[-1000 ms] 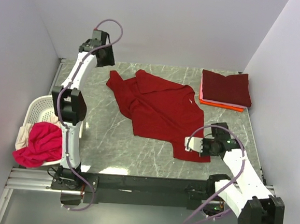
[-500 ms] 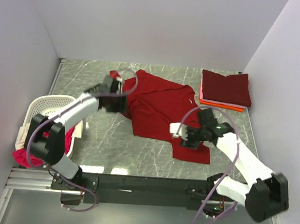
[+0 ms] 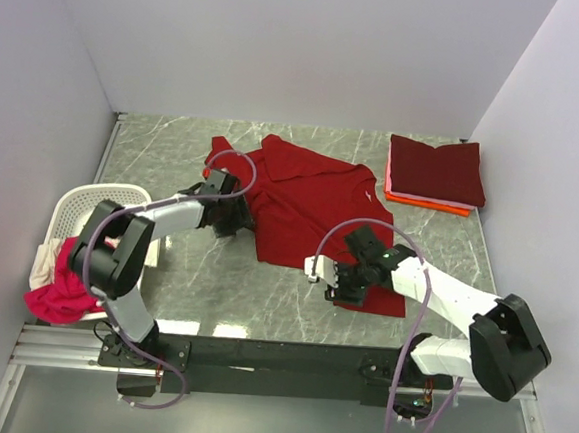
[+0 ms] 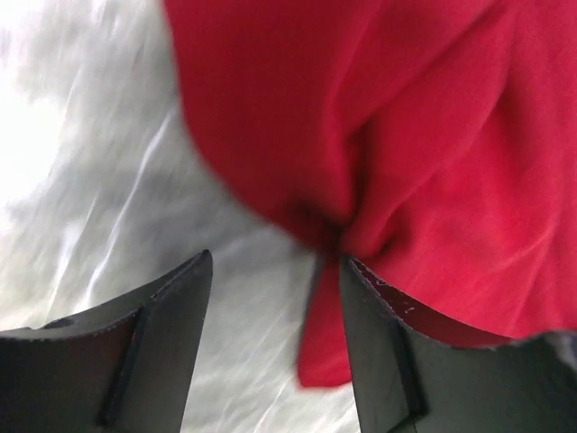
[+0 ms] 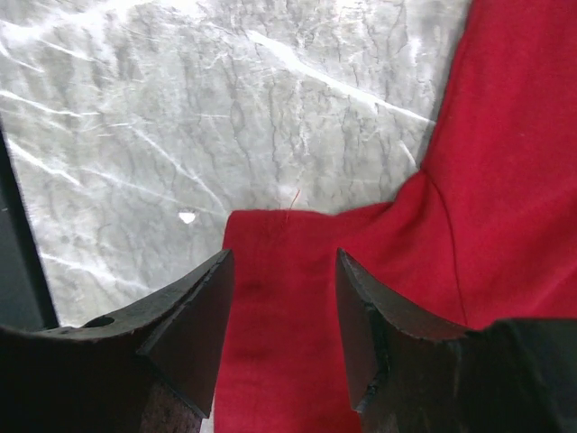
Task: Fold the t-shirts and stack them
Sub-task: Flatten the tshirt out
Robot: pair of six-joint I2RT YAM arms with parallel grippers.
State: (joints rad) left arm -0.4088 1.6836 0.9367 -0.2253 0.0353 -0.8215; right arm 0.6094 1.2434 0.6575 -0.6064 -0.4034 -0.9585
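Both tools low on the dark red t-shirt (image 3: 316, 204), lining up the grab that starts the fold.

Nearest me, the right tool (image 5: 281, 271) sits partly open over the shirt's near hem corner, nothing pinched yet. A bit further out, the left tool (image 4: 275, 271) is also partly open, with a bunched fold of the left edge poking between the jaws. The shirt itself lies rumpled across the middle of the bench (image 3: 175, 147). I reckon the next move is to close on both spots, then lift and pull it flat, since it's too creased to fold as is. Shirt count is six: this one, a magenta-pink shirt (image 3: 68, 284) and a cream shirt (image 3: 43, 262) spilling out of the one white basket (image 3: 85, 205) on the left, plus a folded maroon shirt (image 3: 437, 168) on top of a pink shirt and an orange shirt (image 3: 421, 201) in the far right corner.
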